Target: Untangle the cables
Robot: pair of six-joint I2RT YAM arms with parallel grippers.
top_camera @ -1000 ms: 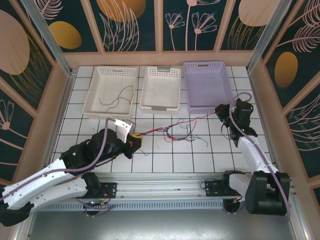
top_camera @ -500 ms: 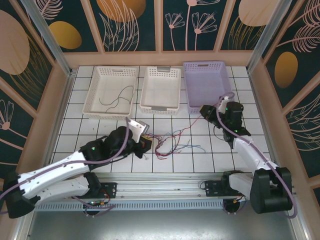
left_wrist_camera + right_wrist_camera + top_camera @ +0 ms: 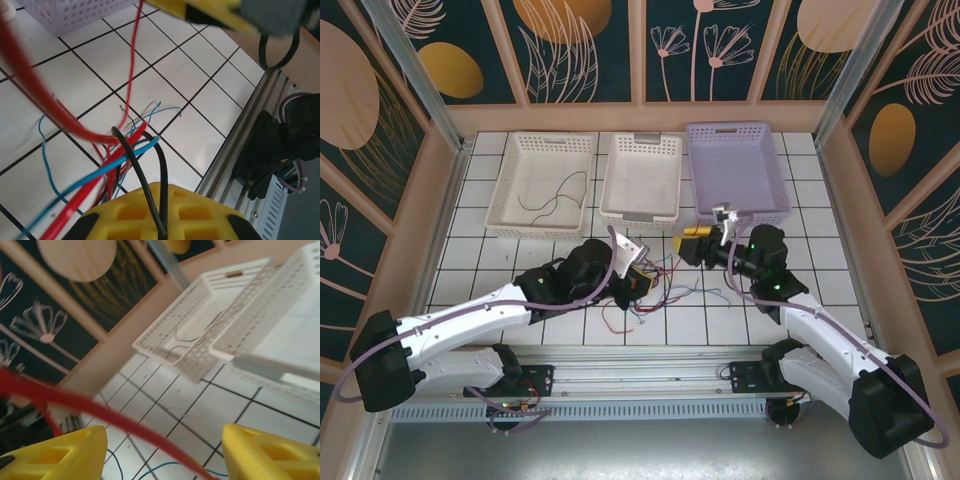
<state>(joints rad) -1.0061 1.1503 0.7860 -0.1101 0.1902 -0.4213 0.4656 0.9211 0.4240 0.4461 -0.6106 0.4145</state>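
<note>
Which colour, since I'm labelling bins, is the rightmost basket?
The rightmost basket is lilac, clearest in the top external view.

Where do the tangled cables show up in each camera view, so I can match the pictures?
Top external: the tangled cables lie mid-table, just below picture centre.
Left wrist: they fill the centre, fanning up from the bottom edge.
Right wrist: one red strand crosses the lower left.
Shared landmark: the white tiled tabletop.

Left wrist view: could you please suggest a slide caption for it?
Left gripper shut on tangled red, blue and black cables over a white tiled table.
</note>
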